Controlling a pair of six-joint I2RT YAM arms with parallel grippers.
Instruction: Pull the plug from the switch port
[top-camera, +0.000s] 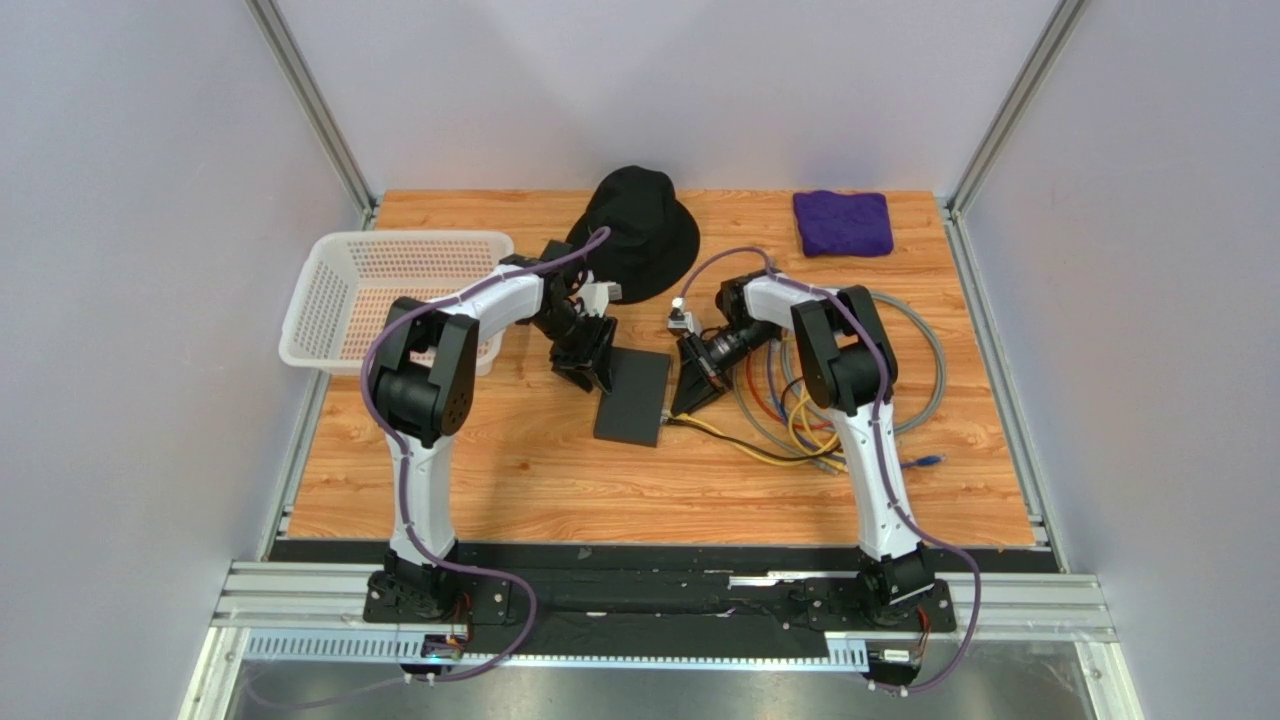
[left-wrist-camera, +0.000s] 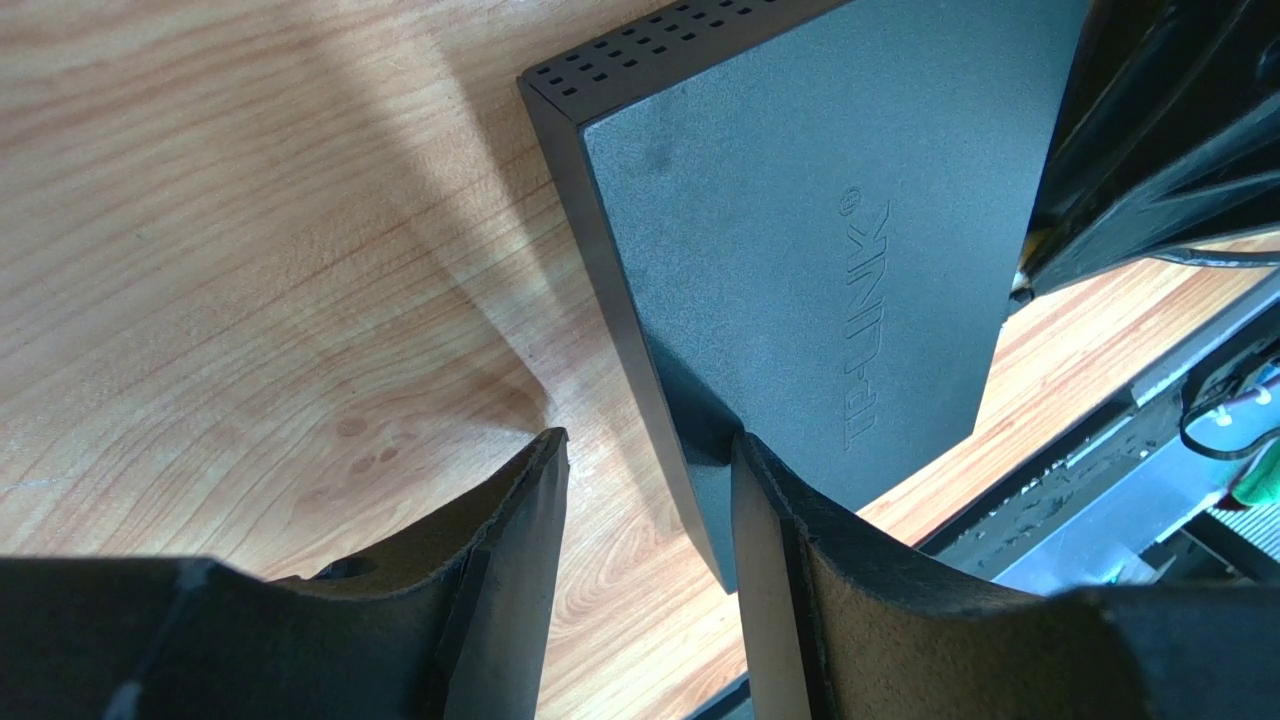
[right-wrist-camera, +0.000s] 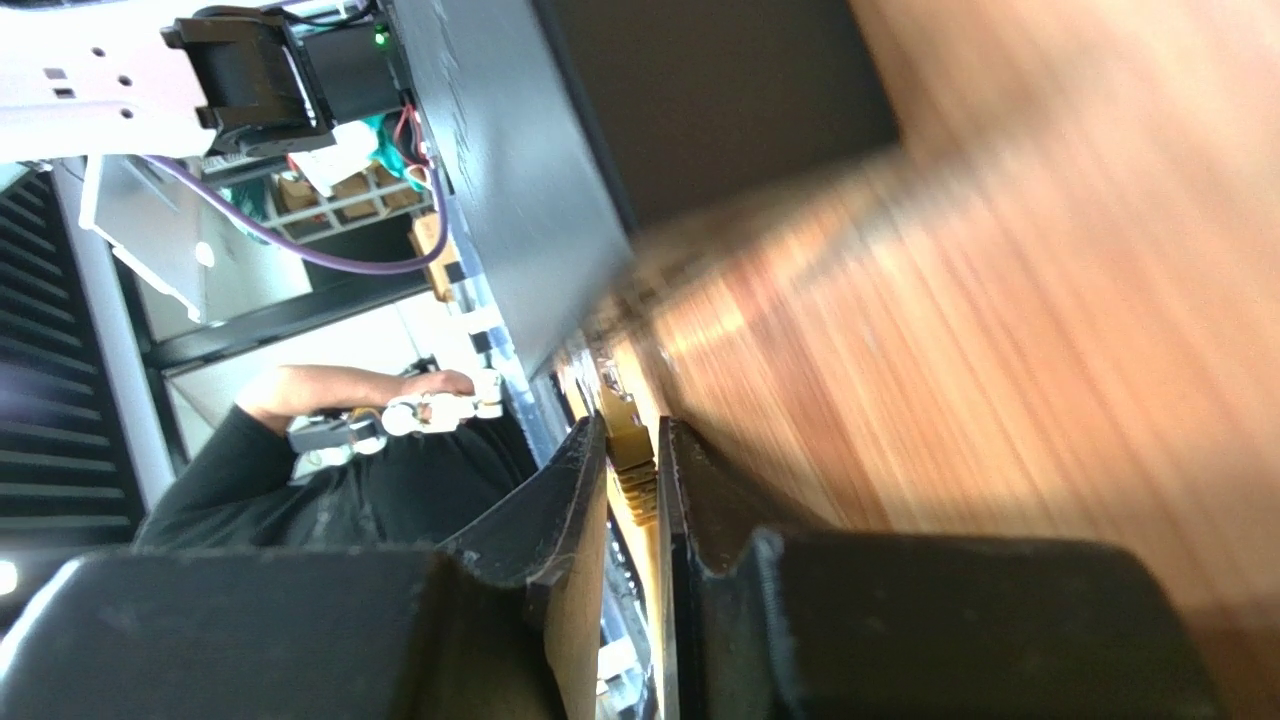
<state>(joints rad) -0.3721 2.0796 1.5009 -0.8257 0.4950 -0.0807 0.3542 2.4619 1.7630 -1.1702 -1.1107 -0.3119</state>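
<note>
**Plug pinched at the socket edge, box only straddled**

The switch (top-camera: 628, 405) lies flat in the middle of the counter (top-camera: 451, 480), between the two arms, its right edge towards the loose cables (top-camera: 812, 428). The yellow plug (right-wrist-camera: 630, 458) sits between the right fingers (right-wrist-camera: 564, 503), which are clenched on it just off that edge; blur hides whether it is seated in a port. The left fingers (left-wrist-camera: 504, 525) are released, astride the switch's far left edge, one over the lid, the other beside the wall with bare wood between. Likely trouble: with nothing clamping the box, a pull could drag the switch rightward instead of freeing the plug; an unpressed latch tab would hold it fast; the narrow pinch might slide off onto the cable.
</note>
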